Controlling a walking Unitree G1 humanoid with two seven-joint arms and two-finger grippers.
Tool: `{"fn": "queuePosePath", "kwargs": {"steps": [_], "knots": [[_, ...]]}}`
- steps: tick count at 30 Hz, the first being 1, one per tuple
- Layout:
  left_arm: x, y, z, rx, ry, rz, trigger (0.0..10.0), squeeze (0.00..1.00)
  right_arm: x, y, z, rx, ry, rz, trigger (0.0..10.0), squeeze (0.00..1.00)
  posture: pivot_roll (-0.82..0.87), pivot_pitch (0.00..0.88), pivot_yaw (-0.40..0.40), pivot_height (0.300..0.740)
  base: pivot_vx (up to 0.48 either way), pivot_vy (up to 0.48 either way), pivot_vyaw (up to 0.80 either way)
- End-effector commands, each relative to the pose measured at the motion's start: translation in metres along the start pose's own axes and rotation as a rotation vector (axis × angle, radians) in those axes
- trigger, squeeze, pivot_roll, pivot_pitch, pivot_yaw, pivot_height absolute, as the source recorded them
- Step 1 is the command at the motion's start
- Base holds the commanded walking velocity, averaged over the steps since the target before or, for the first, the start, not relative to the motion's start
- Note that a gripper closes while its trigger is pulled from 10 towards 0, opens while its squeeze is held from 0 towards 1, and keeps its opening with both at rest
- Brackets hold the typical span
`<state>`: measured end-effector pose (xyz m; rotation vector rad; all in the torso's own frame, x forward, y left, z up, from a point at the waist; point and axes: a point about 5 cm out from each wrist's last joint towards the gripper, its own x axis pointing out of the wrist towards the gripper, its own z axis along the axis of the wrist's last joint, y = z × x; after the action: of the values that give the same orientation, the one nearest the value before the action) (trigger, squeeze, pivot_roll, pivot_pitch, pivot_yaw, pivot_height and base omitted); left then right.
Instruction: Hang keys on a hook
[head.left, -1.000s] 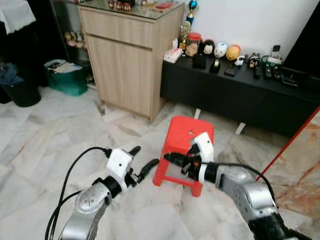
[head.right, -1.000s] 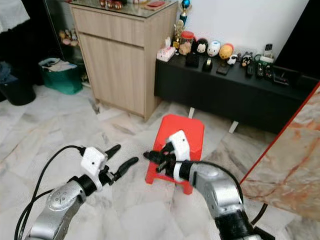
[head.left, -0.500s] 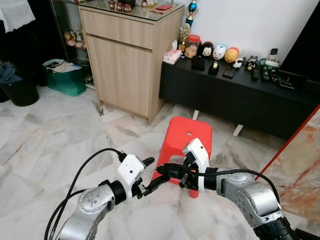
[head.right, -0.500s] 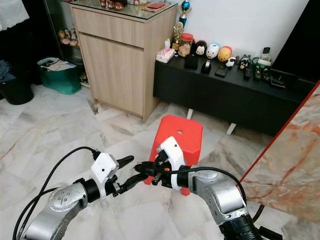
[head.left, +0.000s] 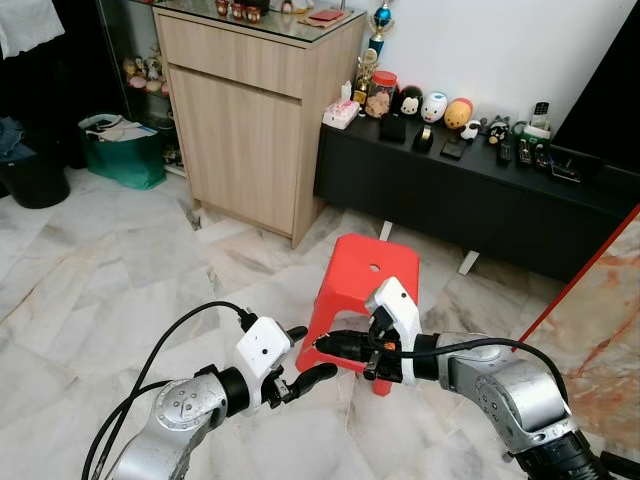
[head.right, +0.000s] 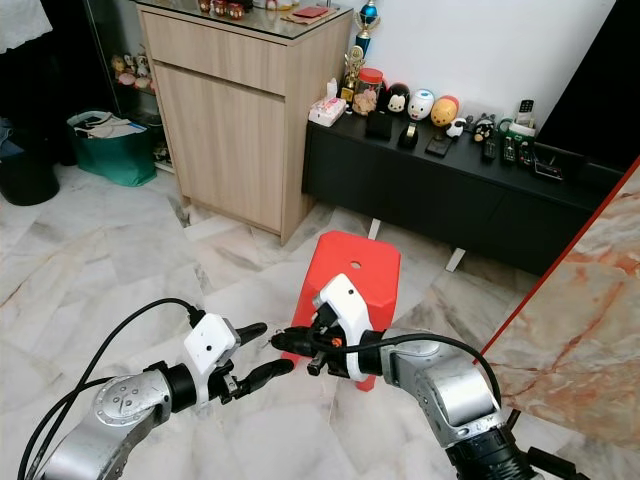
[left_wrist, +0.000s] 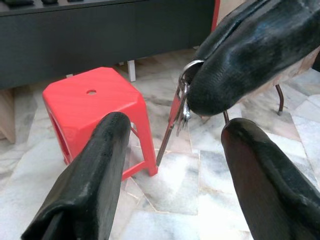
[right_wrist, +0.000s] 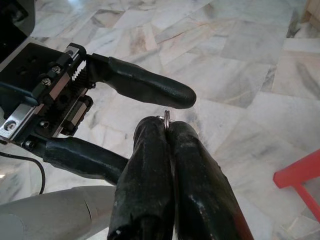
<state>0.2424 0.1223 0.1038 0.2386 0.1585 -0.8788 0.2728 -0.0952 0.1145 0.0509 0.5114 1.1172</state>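
My right gripper (head.left: 322, 345) is shut on the keys (left_wrist: 182, 102). The key ring (right_wrist: 166, 119) is pinched at its fingertips, and the keys hang down below them. My left gripper (head.left: 310, 352) is open and faces it. One of its black fingers (right_wrist: 147, 87) passes above the right gripper's tip and the other finger (right_wrist: 85, 157) passes below. Both grippers meet low over the marble floor, in front of the red stool (head.left: 365, 280).
A wooden cabinet (head.left: 250, 130) stands at the back left, with a green bin (head.left: 125, 150) beside it. A low black console (head.left: 470, 200) with figurines runs along the wall. A marble slab with a red edge (head.left: 600, 330) leans at the right.
The two grippers have come together. The left one moved right until its open fingers bracket the tip of the right one holding the keys. The camera has shifted slightly.
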Motion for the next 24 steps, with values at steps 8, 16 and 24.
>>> {"fn": "queuePosePath", "kwargs": {"steps": [8, 16, 24], "knots": [[0.0027, -0.0008, 0.0079, 0.003, -0.024, 0.005, 8.8, 0.00, -0.0037, 0.0022, 0.0066, -0.025, -0.005, 0.001, 10.0, 0.00, 0.10, 0.000, -0.172, 0.740, 0.000, 0.000, 0.00], [0.0023, 0.0011, 0.0101, -0.003, -0.035, 0.022, 7.5, 0.00, -0.0029, 0.0038, 0.0063, -0.032, 0.000, 0.002, 10.0, 0.00, 0.10, 0.000, -0.171, 0.740, 0.000, 0.000, 0.00], [0.0031, 0.0041, 0.0155, -0.018, -0.082, 0.051, 7.5, 0.00, -0.0023, 0.0041, 0.0055, -0.008, -0.011, -0.003, 10.0, 0.00, 0.10, 0.000, -0.168, 0.740, 0.000, 0.000, 0.00]]}}
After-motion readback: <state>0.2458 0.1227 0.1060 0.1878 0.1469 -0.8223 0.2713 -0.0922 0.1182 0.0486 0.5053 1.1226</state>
